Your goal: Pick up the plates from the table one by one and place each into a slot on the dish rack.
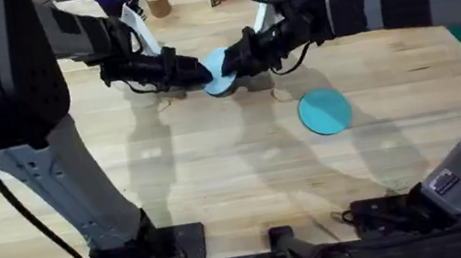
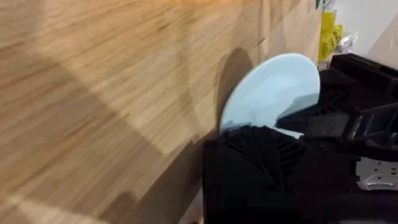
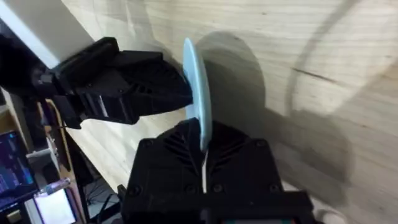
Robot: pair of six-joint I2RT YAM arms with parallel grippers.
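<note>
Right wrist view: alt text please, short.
A pale blue plate stands on edge, its lower rim clamped in the right tool, while the left tool grips it from the side above the wooden table.

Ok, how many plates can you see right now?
2. The pale blue plate is held on edge between both tools at the table's far middle; the teal plate lies flat, nearer, toward the right.

Both black tools cover the pale blue plate's (image 1: 216, 70) side edges, and the table beneath is bare.
</note>
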